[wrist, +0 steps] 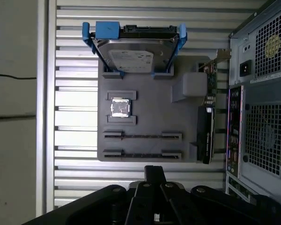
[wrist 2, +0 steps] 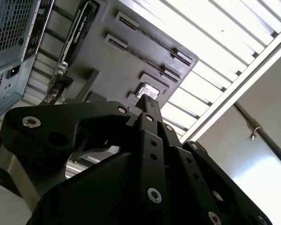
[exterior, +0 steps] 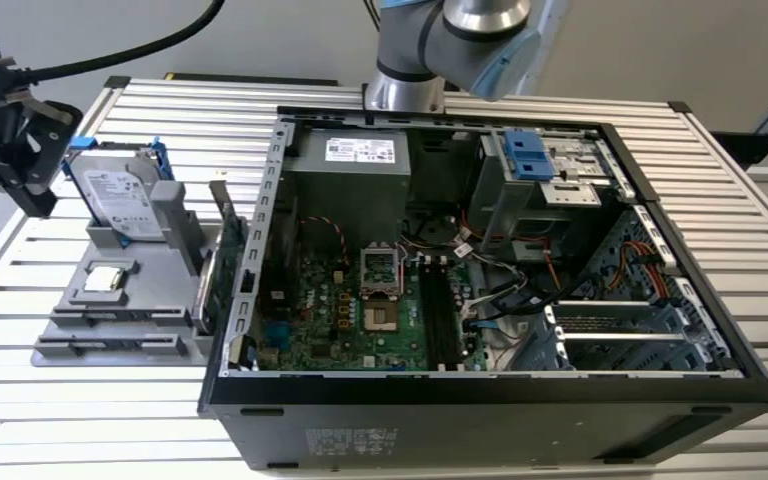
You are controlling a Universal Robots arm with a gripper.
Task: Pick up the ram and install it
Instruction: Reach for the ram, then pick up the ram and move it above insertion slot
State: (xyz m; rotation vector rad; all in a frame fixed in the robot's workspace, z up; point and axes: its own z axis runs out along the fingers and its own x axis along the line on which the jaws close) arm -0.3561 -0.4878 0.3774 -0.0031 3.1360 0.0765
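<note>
Shows the jaws of the gripper (wrist: pixel 154 171) pressed together at the tips, with nothing between them, in both wrist views. Hangs above the slatted table (wrist: pixel 75 56), beside a grey tray (wrist: pixel 150 112), at the exterior view's left. Finds on that tray two long slotted holders (wrist: pixel 143 136) side by side, each crossed by a thin dark line; cannot tell whether either line is the ram on edge or a bare groove. Meets next a square processor (wrist: pixel 121 108) in its recess, then a silver hard drive (wrist: pixel 133 56) with blue rails, tilted in its stand. Places a green expansion card (wrist: pixel 205 131) upright along the tray side nearest the open computer case (exterior: pixel 491 420). Cannot tell either whether the black slots (exterior: pixel 440 310) on the motherboard (exterior: pixel 344 300) hold a stick.
</note>
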